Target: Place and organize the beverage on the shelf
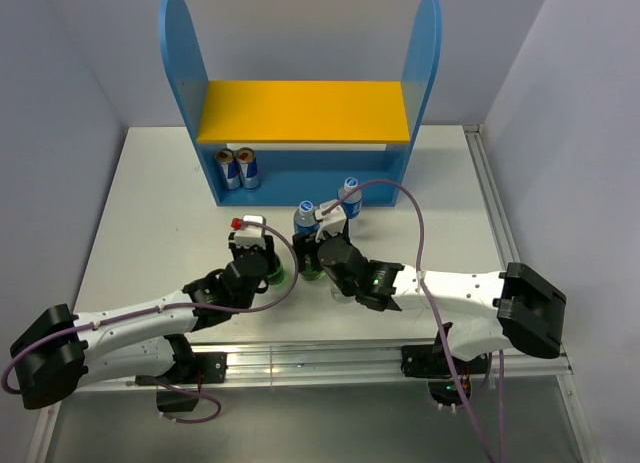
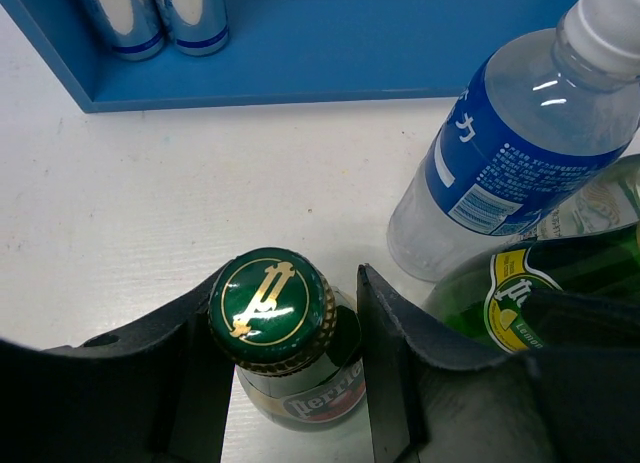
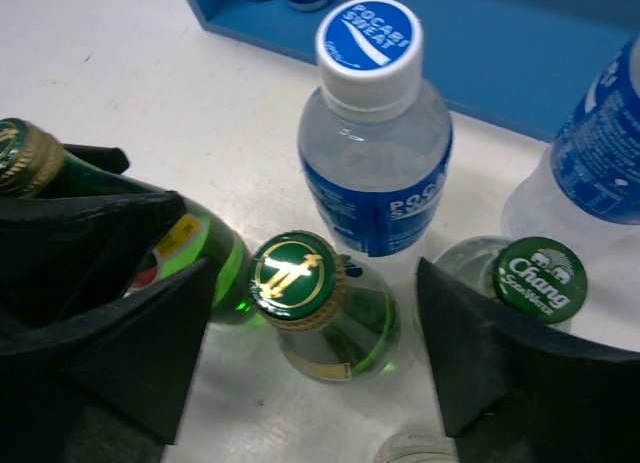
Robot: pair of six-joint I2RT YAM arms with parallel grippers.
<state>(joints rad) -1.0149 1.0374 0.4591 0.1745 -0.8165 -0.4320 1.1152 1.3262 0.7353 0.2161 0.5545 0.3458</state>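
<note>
The green bottle (image 2: 272, 308) is standing upright on the table (image 1: 150, 213), with its long axis vertical and its cap facing up toward the left wrist camera. It is sitting in the group of bottles in front of the shelf (image 1: 187, 83), well apart from it. The left gripper (image 2: 295, 283) is embracing this bottle at the neck. Both fingers (image 2: 385, 353) are appearing to press on the glass, so I am judging that it is holding the bottle and not only surrounding it.

From this gripper the shelf is lying straight ahead, away from the arm bases, and its blue lower level is opening toward it. Two cans (image 1: 238, 168) are occupying the left end of that level, and bare blue floor is showing to the right of them. A blue-labelled water bottle (image 2: 500, 153) is standing just ahead and to the right of the held bottle. In my judgement the way forward is therefore passing to the left of it, and the bottle is needing to be kept vertical.

The right gripper (image 3: 315, 271) is sitting wide around a second green bottle (image 3: 297, 280), with a gap on each side, gripping nothing. The left arm is the one nearer to the cans.
</note>
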